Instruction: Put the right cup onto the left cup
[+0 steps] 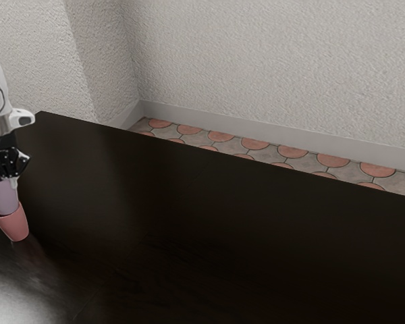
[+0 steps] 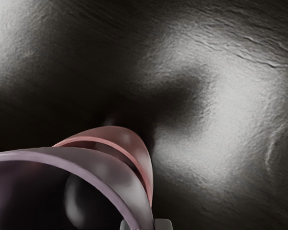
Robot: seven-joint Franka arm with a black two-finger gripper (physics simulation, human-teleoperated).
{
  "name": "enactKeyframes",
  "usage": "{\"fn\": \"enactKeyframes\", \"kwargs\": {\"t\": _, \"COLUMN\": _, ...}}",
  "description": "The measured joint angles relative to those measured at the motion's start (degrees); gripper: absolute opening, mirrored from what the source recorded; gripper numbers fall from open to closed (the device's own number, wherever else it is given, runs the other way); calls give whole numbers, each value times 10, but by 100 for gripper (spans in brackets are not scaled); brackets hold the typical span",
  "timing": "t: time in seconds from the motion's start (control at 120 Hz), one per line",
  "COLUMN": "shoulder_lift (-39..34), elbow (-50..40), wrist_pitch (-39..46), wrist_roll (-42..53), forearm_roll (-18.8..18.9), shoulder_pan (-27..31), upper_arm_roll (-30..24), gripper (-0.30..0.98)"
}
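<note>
Here we are with the gripper (image 1: 11, 180) drawn in narrow, pinching the wall of the purple cup (image 1: 3, 196), one finger (image 2: 163, 224) outside it and the other inside. And look where we have that cup: its mouth faces up toward our hand, its lower end sits down inside the pink cup (image 1: 14, 224), and its upper part stands out above the pink rim. Beneath, the pink cup rests on the dark table (image 1: 189, 223), near the exterior view's left edge.
</note>
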Motion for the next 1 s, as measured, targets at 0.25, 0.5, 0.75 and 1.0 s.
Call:
{"fn": "enactKeyframes", "kwargs": {"t": 0.25, "shoulder_lift": 17, "elbow": -1, "wrist_pitch": 14, "wrist_roll": 4, "forearm_roll": -12, "shoulder_pan": 7, "upper_arm_roll": 0, "gripper": -2}}
{"fn": "enactKeyframes", "kwargs": {"t": 0.5, "shoulder_lift": 13, "elbow": -3, "wrist_pitch": 16, "wrist_roll": 11, "forearm_roll": -34, "shoulder_pan": 7, "upper_arm_roll": -2, "gripper": 44}}
{"fn": "enactKeyframes", "kwargs": {"t": 0.75, "shoulder_lift": -26, "elbow": -2, "wrist_pitch": 3, "wrist_roll": 15, "forearm_roll": -39, "shoulder_pan": -3, "upper_arm_roll": -9, "gripper": 61}}
{"fn": "enactKeyframes", "kwargs": {"t": 1.0, "shoulder_lift": -76, "elbow": 6, "wrist_pitch": -39, "wrist_roll": 17, "forearm_roll": -40, "shoulder_pan": -70, "upper_arm_roll": 15, "gripper": 66}}
